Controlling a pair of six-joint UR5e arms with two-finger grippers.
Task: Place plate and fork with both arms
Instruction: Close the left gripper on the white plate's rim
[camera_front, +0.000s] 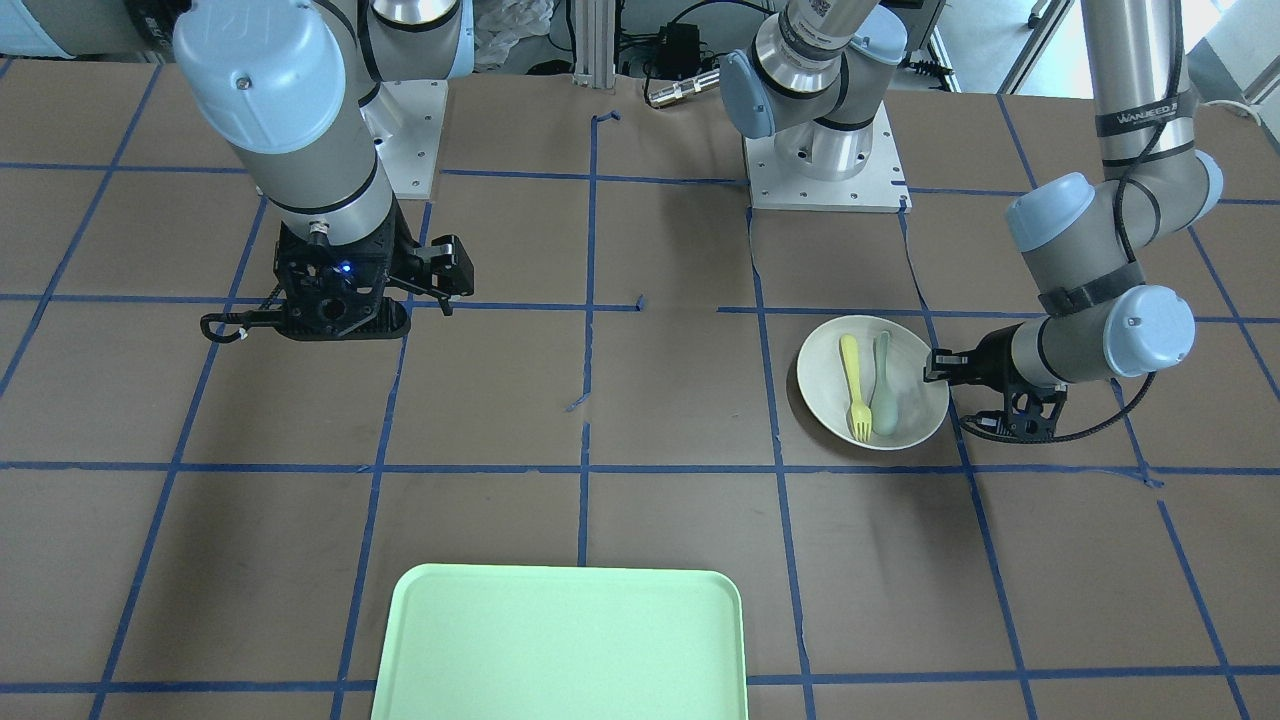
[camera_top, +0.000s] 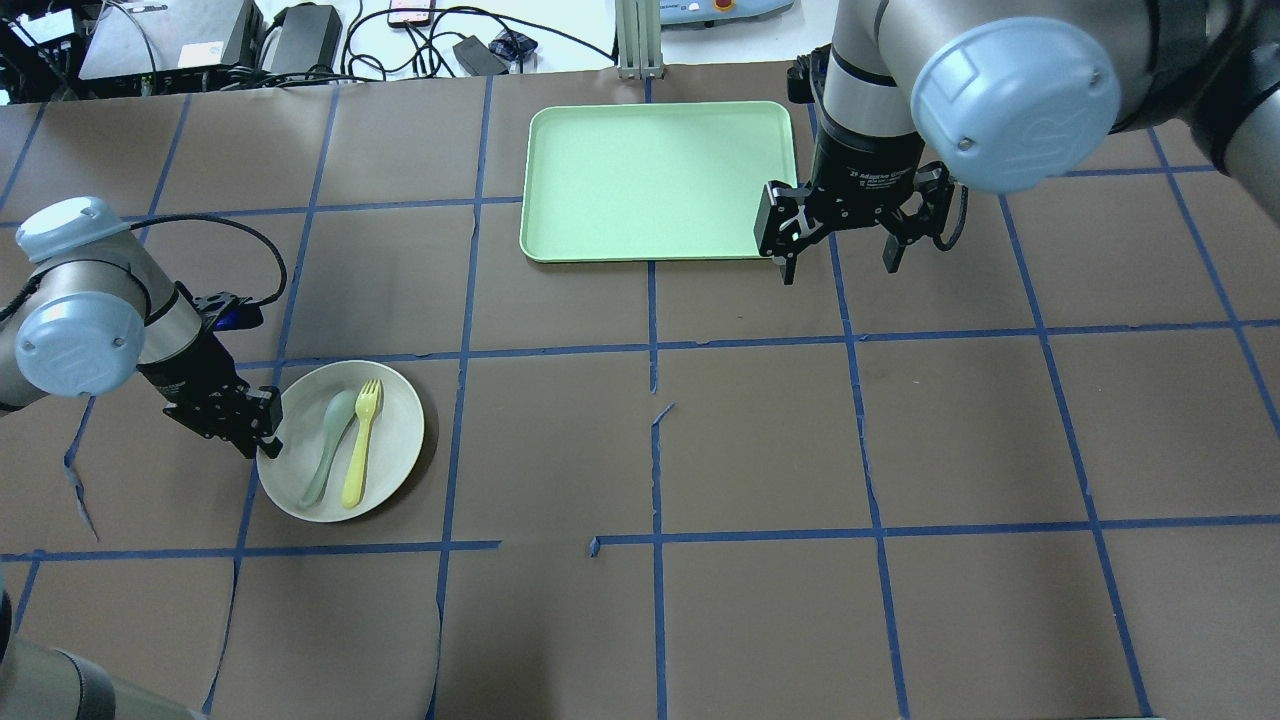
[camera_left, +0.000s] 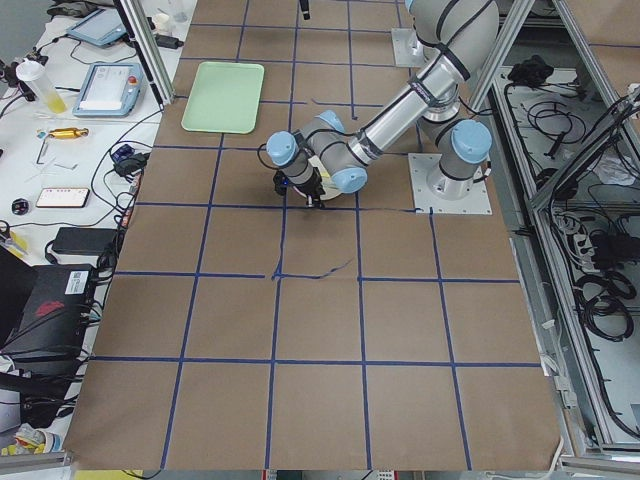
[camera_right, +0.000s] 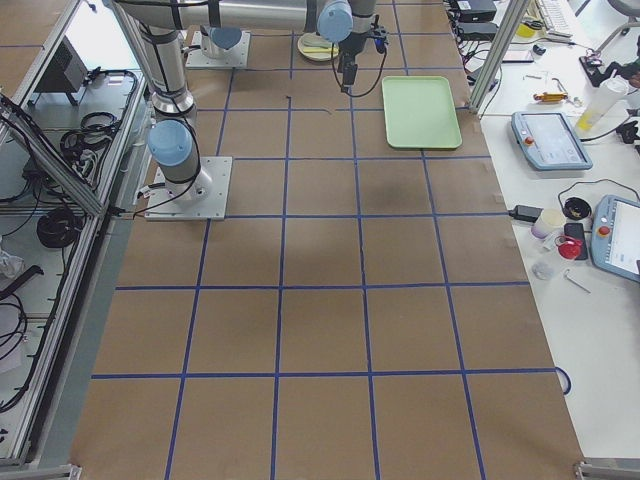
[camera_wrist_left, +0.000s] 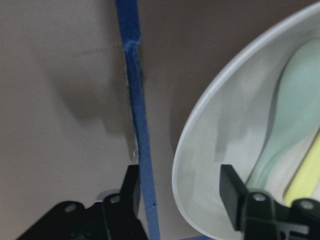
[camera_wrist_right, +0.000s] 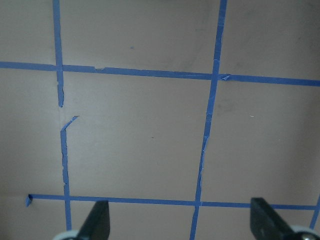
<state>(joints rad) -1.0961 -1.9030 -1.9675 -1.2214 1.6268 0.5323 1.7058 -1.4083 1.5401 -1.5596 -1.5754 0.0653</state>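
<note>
Cropped by the front view's bottom edge: light-green tray. Blurred and cut off at right in the left wrist view: plate, pale green spoon, yellow fork.

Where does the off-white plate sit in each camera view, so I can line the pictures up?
Front-facing: plate right of centre.
Overhead: plate lower left.
Exterior left: cannot make it out; the near arm covers that spot.
Exterior right: plate at the top edge, far end.
Left wrist: plate fills the right side.
Right wrist: not in it.
Shared landmark: the left tool straddling its rim.
</note>
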